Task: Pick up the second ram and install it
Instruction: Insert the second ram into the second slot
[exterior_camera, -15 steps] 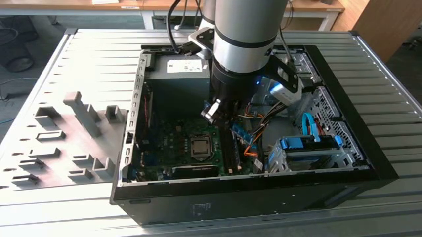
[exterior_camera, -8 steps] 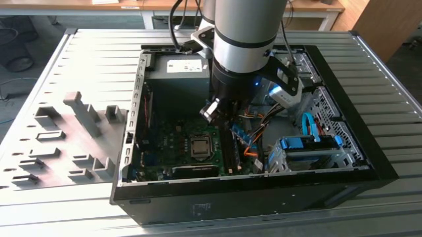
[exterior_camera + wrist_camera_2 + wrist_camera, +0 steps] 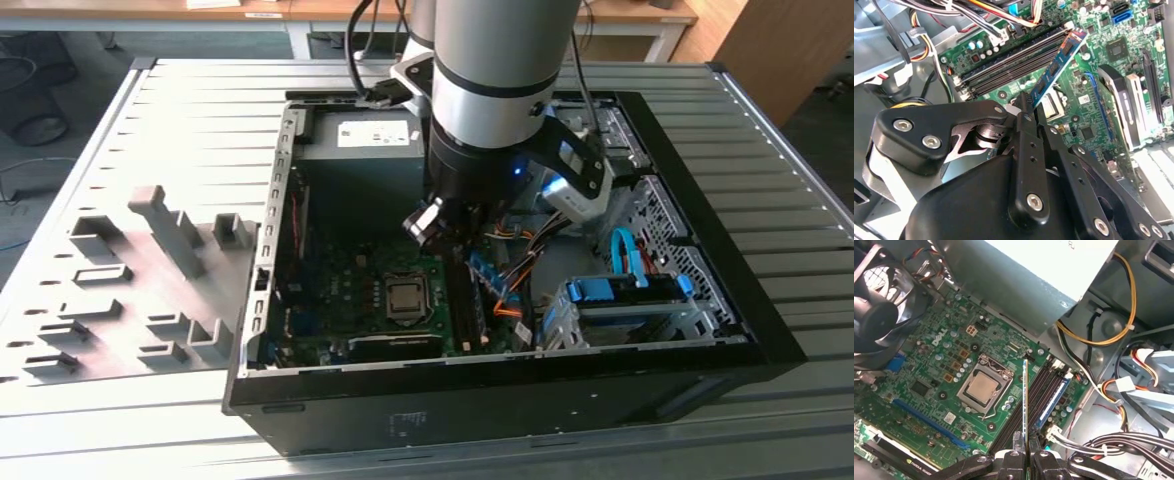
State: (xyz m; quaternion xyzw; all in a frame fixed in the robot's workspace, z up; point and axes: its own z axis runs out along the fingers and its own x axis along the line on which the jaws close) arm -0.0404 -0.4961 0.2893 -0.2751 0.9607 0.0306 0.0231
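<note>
The second ram (image 3: 1058,64) is a thin blue-faced circuit strip, and my gripper (image 3: 1026,102) is shut on one end of it. In the first wrist view the ram (image 3: 1025,400) appears edge-on, rising from between my gripper's (image 3: 1025,452) closed fingers. It hangs tilted just above the row of dark memory slots (image 3: 1039,390) beside the processor socket (image 3: 983,388), not seated in any slot. A look-alike stick (image 3: 1053,401) stands in the slot farthest from the socket. In the exterior view my gripper (image 3: 454,245) is inside the open computer case, over the motherboard (image 3: 360,300).
Bundled cables (image 3: 1114,385) run close beside the slots. A black fan (image 3: 879,315) sits across the board from them. A drive cage with blue parts (image 3: 621,295) fills the case at the exterior view's right. Gray fixture blocks (image 3: 147,270) stand on the table at the exterior view's left.
</note>
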